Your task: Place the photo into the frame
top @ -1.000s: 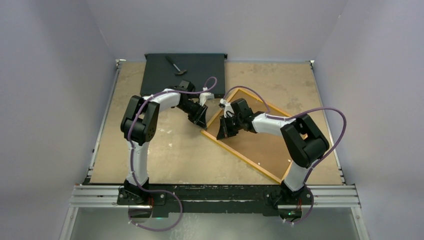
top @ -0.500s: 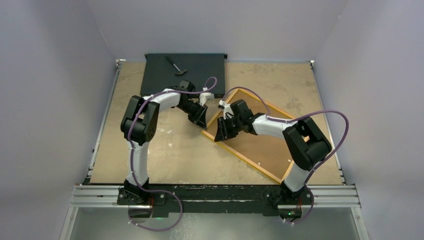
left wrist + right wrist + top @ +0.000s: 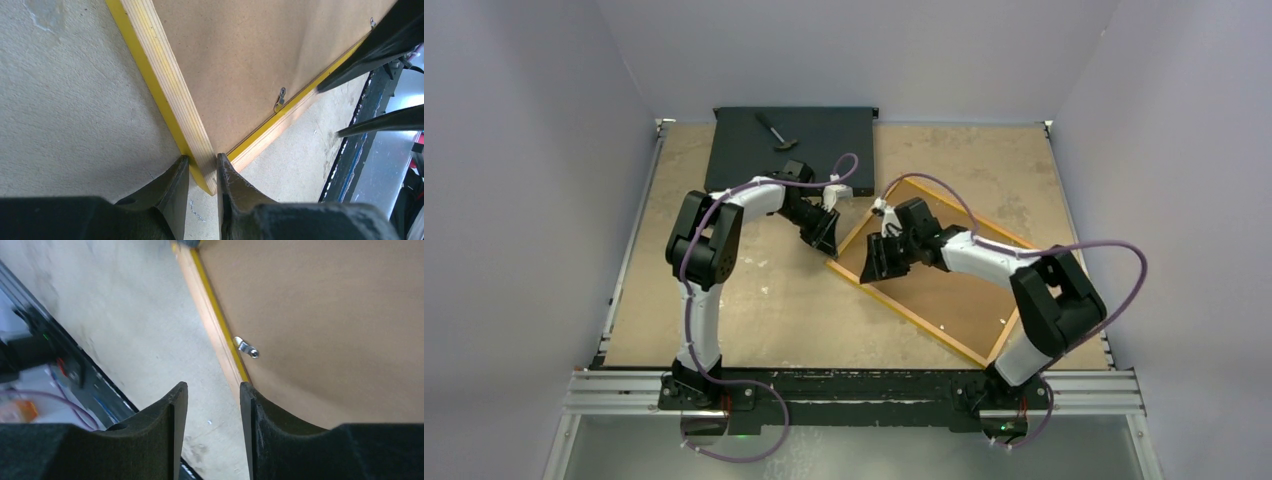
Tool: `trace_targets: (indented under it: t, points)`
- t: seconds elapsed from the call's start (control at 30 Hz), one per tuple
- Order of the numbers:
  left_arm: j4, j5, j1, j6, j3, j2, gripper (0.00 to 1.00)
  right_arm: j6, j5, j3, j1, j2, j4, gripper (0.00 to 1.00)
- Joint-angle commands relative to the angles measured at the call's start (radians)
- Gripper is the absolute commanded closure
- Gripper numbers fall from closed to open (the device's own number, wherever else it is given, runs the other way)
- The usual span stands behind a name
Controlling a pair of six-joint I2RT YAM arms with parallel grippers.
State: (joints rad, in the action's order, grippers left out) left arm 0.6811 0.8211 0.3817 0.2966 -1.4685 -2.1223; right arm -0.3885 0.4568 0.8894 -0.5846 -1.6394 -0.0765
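The frame (image 3: 913,317) lies face down on the table, its yellow-orange border around a brown backing board (image 3: 959,290). My left gripper (image 3: 826,243) is shut on the frame's left corner (image 3: 172,95). One finger sits outside the border and the other on the inner side (image 3: 202,160). My right gripper (image 3: 874,268) hovers open over the frame's near-left edge (image 3: 212,325), nothing between its fingers (image 3: 212,387). A small metal clip (image 3: 246,347) on that edge lies turned over the board. The photo is hidden.
A flat black box (image 3: 754,160) sits at the back left with a small hammer-like tool (image 3: 776,130) on top. Grey walls close in the table on three sides. A metal rail (image 3: 854,392) runs along the near edge.
My right gripper has gone from shut to open and shifted slightly right along the frame's edge, its elbow swinging outward. The left gripper and the frame have not moved.
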Motion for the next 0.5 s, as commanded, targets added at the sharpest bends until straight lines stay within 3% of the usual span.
trace_targets:
  t: [0.0,0.13,0.23,0.37,0.47]
  points:
    - [0.005,0.04,-0.025,0.0,-0.062,0.044,0.94,-0.144,-0.095,0.078,0.121,0.16,-0.048,0.54]
    - [-0.009,0.047,-0.043,-0.007,-0.086,0.042,0.94,-0.282,-0.249,0.053,0.321,0.262,-0.169,0.51]
    - [-0.023,0.051,-0.044,-0.011,-0.094,0.018,0.94,-0.333,-0.352,0.015,0.491,0.313,-0.254,0.43]
    - [-0.038,0.063,-0.047,-0.013,-0.099,-0.002,0.93,-0.365,-0.337,-0.069,0.655,0.35,-0.214,0.37]
    - [-0.072,0.034,-0.048,-0.017,-0.082,-0.013,0.93,-0.415,-0.373,-0.068,0.692,0.326,-0.147,0.36]
